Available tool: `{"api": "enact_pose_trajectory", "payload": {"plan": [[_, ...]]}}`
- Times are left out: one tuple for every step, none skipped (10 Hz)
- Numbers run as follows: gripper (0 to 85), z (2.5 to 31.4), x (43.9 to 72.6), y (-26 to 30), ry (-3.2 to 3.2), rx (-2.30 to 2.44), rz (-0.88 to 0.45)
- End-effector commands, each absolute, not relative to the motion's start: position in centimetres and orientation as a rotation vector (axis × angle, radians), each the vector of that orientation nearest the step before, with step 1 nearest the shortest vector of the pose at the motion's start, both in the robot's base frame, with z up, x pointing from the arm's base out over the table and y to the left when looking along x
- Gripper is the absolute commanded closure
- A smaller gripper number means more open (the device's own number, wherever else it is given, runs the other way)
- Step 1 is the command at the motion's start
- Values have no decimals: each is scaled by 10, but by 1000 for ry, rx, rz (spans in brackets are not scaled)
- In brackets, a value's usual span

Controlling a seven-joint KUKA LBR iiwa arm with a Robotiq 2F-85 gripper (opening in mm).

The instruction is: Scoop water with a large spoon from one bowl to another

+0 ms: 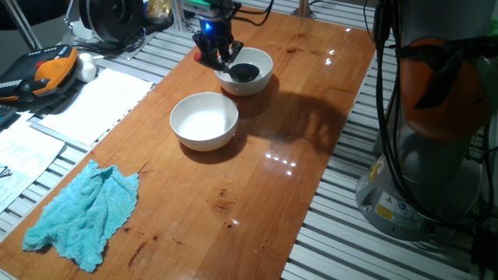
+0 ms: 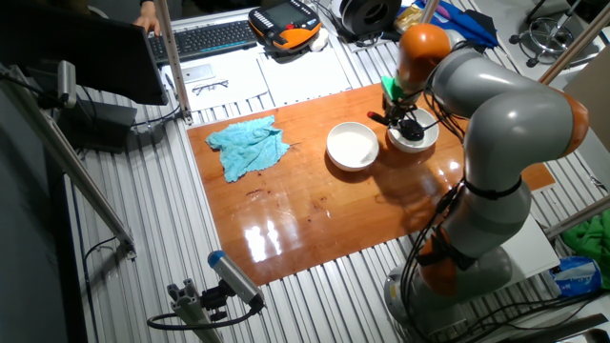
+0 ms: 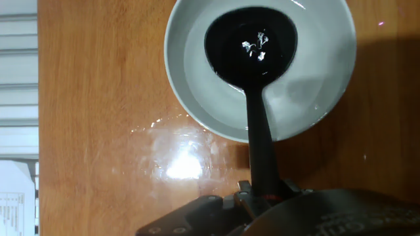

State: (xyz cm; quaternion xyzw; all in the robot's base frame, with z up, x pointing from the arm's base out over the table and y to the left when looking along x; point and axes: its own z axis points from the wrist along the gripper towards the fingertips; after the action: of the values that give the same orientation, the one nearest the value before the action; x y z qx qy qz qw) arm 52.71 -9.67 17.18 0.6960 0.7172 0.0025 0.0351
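While the gripper [image 1: 220, 53] is closed on the thin handle of the large spoon [image 3: 251, 49], pinching it well below its upper end, the black round head of the spoon sits low inside the bowl directly under the hand [image 3: 197, 98], which is the far bowl in one fixed view. In the hand view the head lies in the middle of this bowl, small bright reflections shine on it, and the water [image 3: 295, 98] shows only as a faint edge on the white wall around the head, so I judge that the spoon is dipped and is filling or already filled. The handle goes over the bowl rim on the hand's side and rises up to the fingers, whose tips are mostly hidden by the body of the gripper. Just beside this bowl, a little further from the hand, stands the second white bowl [image 1: 204, 120]; the two are close together but apart, and I cannot tell if it holds any water, because its inside looks plain white. Well away from the hand, beyond the second bowl, a blue cloth [image 1: 84, 211] lies on the wooden table [image 1: 233, 202]. To my judgement the task is at its first part: the spoon is grasped and is in the source bowl, while lifting, carrying to the neighbour bowl and pouring are not yet done.
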Motion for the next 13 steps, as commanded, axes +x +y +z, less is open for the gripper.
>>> {"api": "enact_pose_trajectory", "payload": {"plan": [[850, 173, 527, -98, 2214, 2131, 14], [850, 174, 526, -98, 2223, 2113, 18], [850, 175, 526, -99, 2228, 2087, 18], [850, 178, 526, -101, 2227, 2066, 10], [850, 183, 526, -102, 2226, 2058, -4], [850, 190, 527, -103, 2234, 2055, -16], [850, 195, 528, -103, 2232, 2047, -26], [850, 198, 528, -102, 2227, 2035, -45], [850, 200, 528, -102, 2230, 2025, -51], [850, 202, 527, -102, 2230, 2018, -54], [850, 203, 527, -102, 2228, 2006, -60], [850, 203, 527, -102, 2224, 1994, -69], [850, 203, 527, -101, 2220, 1983, -82]]}}
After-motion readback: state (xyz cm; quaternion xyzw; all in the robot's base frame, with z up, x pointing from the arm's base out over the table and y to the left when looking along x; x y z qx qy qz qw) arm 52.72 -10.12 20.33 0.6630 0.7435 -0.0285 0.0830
